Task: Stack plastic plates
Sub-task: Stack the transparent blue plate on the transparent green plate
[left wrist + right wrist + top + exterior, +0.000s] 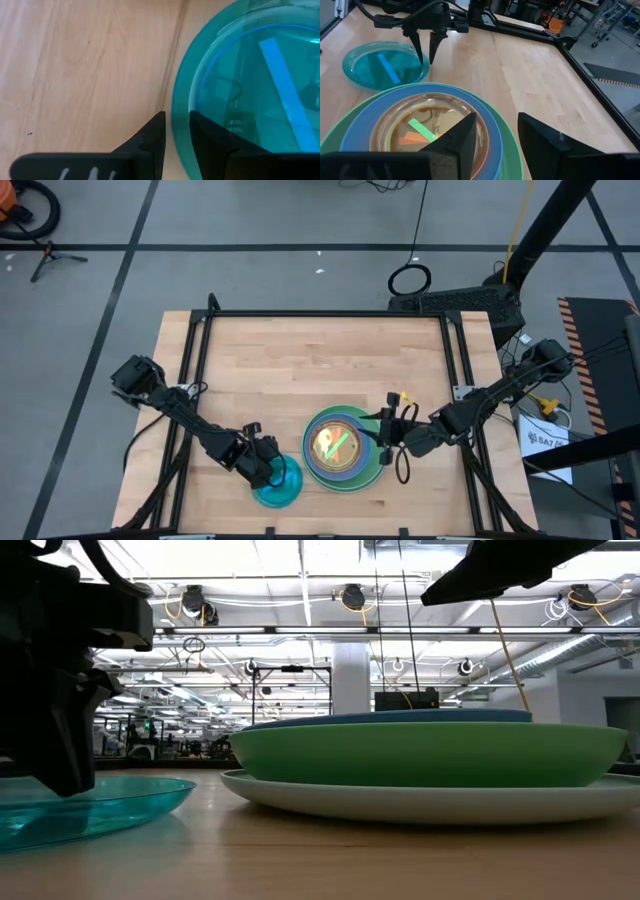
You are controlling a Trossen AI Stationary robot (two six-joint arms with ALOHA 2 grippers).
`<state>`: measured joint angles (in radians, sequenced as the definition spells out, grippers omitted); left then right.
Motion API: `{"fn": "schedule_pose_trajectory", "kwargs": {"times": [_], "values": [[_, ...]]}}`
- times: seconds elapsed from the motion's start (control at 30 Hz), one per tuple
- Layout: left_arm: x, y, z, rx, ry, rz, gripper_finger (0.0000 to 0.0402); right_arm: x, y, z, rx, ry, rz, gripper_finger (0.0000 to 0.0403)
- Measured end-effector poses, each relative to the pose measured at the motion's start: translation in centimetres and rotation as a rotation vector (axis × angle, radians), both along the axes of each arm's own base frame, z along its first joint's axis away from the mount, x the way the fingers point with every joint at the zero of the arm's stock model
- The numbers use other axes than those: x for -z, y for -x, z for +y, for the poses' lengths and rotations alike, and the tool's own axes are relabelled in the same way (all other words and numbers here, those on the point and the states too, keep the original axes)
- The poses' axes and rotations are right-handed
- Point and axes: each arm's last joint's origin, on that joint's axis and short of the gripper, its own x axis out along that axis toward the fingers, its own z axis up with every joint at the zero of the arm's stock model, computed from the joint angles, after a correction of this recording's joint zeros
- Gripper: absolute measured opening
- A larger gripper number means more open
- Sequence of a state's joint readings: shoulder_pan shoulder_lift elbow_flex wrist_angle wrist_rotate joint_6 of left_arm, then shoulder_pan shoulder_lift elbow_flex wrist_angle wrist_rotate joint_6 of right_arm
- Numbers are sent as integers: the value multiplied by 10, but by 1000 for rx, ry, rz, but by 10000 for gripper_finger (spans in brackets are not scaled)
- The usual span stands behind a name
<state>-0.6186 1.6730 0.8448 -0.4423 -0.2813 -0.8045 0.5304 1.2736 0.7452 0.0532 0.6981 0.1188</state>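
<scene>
The left end effector straddles the near rim of the cyan plate on the counter, fingers part-open, not visibly clamped; the stack lies to its right, beside the part-open, empty right end effector.

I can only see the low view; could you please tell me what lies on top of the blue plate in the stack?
Observer: A rust-brown round plastic plate lies nested in the blue round plastic plate, with orange and lime showing inside it.
Operator: Thank you. Where exactly is the dark claw by the cyan plate?
Observer: That is the left claw, right at the rim of the translucent cyan round plastic plate, which lies apart from the stack.
Operator: And the right claw, please?
Observer: The right claw hangs open over the stack's edge, holding nothing.
</scene>
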Motion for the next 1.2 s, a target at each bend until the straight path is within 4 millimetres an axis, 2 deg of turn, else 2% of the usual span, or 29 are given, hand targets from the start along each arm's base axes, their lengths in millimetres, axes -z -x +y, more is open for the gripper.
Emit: {"fn": "schedule_pose_trajectory", "kwargs": {"times": [0.3, 0.4, 0.53, 0.73, 0.97, 1.2], "values": [[0, 0, 0, 6, -1, -1, 91, 0, 0, 0, 0, -13, -2, 137], [0, 0, 0, 9, -2, 0, 68, 0, 0, 1, -15, -22, 2, 137], [-1, 0, 0, 10, -2, -2, 13, 0, 0, 1, -15, -22, 2, 137], [-7, 5, 4, 15, -21, 20, 4, 0, 0, 1, -15, -22, 2, 137], [-29, 13, 10, 14, -66, -48, 2, 0, 0, 1, -15, -22, 1, 137], [-62, 21, 17, 31, -47, -180, 2, 0, 0, 1, -15, -22, 1, 137]]}}
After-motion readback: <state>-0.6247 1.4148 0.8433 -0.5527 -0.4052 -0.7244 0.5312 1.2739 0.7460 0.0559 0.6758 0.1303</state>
